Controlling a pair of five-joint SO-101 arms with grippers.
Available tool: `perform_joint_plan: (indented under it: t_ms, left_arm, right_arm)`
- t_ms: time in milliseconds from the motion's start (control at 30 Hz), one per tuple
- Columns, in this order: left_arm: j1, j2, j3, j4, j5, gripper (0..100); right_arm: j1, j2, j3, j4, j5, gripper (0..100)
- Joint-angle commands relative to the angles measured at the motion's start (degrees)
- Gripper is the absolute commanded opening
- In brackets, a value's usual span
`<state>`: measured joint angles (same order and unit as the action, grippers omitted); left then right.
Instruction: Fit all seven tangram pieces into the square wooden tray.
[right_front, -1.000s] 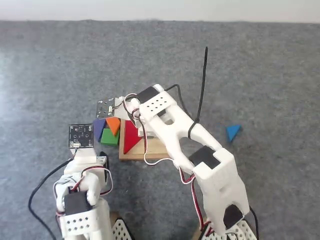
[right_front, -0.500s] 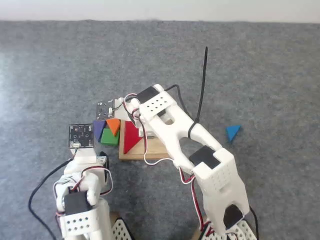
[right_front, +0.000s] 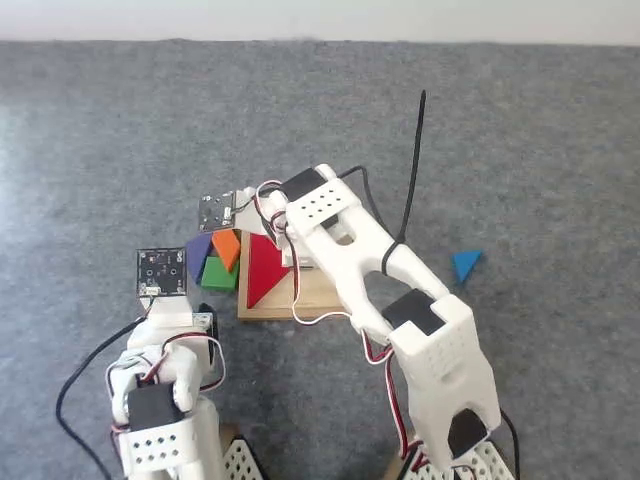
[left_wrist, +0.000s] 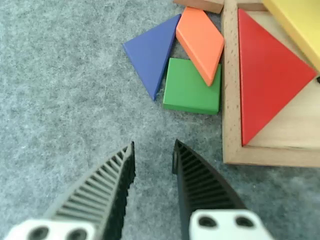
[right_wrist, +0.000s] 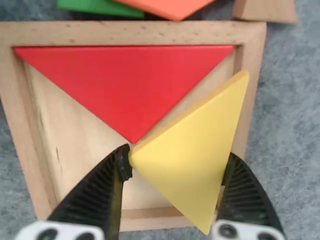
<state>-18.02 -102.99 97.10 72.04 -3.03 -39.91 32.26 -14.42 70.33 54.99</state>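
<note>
The square wooden tray (right_wrist: 31, 150) (right_front: 272, 305) holds a big red triangle (right_wrist: 125, 80) (right_front: 262, 270) along one side. My right gripper (right_wrist: 177, 162) is shut on a big yellow triangle (right_wrist: 192, 155), tilted over the tray with one tip against the red triangle. A blue triangle (left_wrist: 150, 55), an orange parallelogram (left_wrist: 201, 42) and a green square (left_wrist: 191, 90) lie together on the carpet just outside the tray rim (left_wrist: 232, 125). My left gripper (left_wrist: 152, 155) hangs open over bare carpet short of them. A small blue triangle (right_front: 465, 263) lies far right.
A wood-coloured piece (right_wrist: 265, 10) (left_wrist: 200, 4) lies outside one tray corner. The right arm (right_front: 340, 235) spans the tray from the front. The left arm (right_front: 160, 390) stands at the front left. Grey carpet (right_front: 520, 150) surrounds everything.
The right arm has shifted slightly to the right with the yellow triangle, uncovering more of the red triangle. The left arm has not moved.
</note>
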Motion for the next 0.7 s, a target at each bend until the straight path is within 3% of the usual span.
perform_joint_plan:
  t_ms: [0, 100, 333, 667]
  left_arm:
    - [-0.3, -1.2, -0.7, 0.3, -0.2, 12]
    - [-0.3, -1.2, -0.7, 0.3, -0.2, 12]
    - [-0.3, -1.2, -0.7, 0.3, -0.2, 12]
    - [-0.3, -1.2, -0.7, 0.3, -0.2, 12]
  right_arm:
    - [-0.4, -0.7, -2.5, -0.8, 0.6, 14.8]
    - [-0.3, -0.7, -2.5, -1.0, 0.6, 15.6]
    - [-0.4, -0.7, -2.5, -0.7, 0.6, 31.8]
    - [-0.2, -1.3, -2.5, -0.6, 0.4, 31.1]
